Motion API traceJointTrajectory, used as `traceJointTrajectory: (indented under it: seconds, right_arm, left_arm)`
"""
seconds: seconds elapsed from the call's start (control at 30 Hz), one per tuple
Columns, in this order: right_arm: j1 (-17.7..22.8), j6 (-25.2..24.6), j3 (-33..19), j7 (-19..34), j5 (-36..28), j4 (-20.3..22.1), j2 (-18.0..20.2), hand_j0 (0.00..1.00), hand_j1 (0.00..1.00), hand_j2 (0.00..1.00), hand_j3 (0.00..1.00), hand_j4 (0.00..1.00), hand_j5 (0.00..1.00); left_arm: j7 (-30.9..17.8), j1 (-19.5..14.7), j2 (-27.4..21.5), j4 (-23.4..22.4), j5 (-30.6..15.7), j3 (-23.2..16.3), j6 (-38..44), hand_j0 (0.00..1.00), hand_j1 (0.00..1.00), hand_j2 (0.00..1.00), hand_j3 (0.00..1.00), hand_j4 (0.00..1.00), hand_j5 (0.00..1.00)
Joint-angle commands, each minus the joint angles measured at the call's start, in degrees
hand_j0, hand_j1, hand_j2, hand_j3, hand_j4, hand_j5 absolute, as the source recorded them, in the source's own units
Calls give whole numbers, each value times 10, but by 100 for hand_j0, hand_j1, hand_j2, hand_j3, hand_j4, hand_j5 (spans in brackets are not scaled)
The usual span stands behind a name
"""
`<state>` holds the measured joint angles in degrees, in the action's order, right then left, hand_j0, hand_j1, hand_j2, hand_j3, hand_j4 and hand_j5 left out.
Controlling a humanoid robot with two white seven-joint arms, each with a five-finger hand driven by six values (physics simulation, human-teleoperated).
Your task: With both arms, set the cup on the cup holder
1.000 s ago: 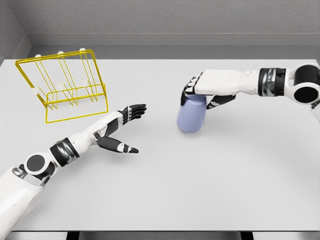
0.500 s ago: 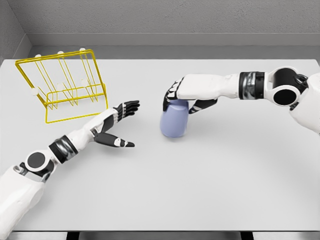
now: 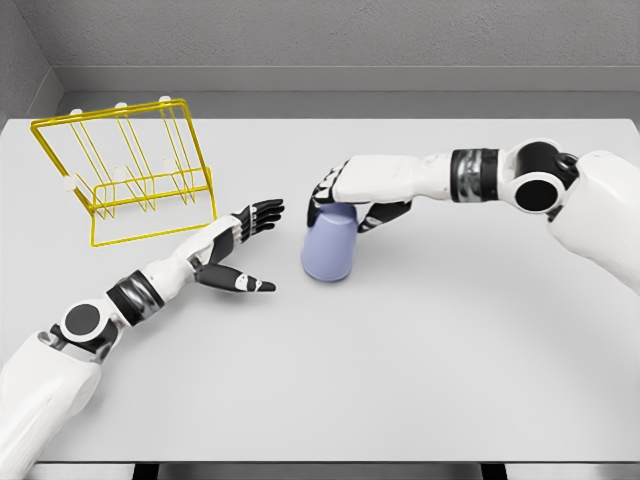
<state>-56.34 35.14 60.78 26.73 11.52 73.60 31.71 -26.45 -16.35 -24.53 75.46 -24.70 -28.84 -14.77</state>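
From my head camera I see the right hand [image 3: 345, 195] clamped over the top of the cup [image 3: 329, 244], its fingers [image 3: 322, 191] curled down one side and the thumb down the other. The hand covers the cup's upper end, so I cannot make out whether that end is the rim or the base. The cup is pale blue and leans slightly; whether its lower edge touches the tabletop [image 3: 420, 340] or hangs just above it I cannot tell. It sits near the middle of the tabletop, well apart from the cup holder [image 3: 125, 170], a yellow wire rack at the far left.

My left hand [image 3: 237, 250] is between rack and cup, near the cup but not touching it, fingers spread and straight, thumb pointing toward the cup, holding nothing. The thin wires and white pegs at the rack's top are hard to resolve. The right shoulder is cut off by the right edge, the left upper arm by the lower left corner
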Motion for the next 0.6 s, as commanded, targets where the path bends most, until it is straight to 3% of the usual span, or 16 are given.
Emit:
traceJointTrajectory:
  seconds: [0.0, 0.13, 0.23, 0.27, 0.57]
  right_arm:
    - [0, -1, 0, 0, -4, -2, -5, 64, 64, 64, 64, 64, 64]
    - [0, -1, 5, 0, -2, -9, -17, 68, 68, 68, 68, 68, 68]
    - [0, -1, 4, -1, -3, -16, -20, 95, 95, 95, 95, 95, 95]
    - [0, -1, 4, -2, -3, -16, -20, 100, 100, 100, 100, 100, 100]
    - [4, -1, 0, -2, -4, -16, -12, 100, 100, 100, 100, 100, 100]
  left_arm:
    - [0, 0, 0, 0, -3, 0, 0, 100, 100, 100, 100, 100, 100]
    - [0, 0, 0, 0, -3, 0, 0, 100, 100, 100, 100, 100, 100]
    - [0, 0, 0, 0, -3, 0, 0, 100, 100, 100, 100, 100, 100]
    - [0, 1, -2, 0, -3, 0, 0, 100, 100, 100, 100, 100, 100]
    - [-2, 4, -3, 0, -3, 16, 2, 100, 100, 100, 100, 100, 100]
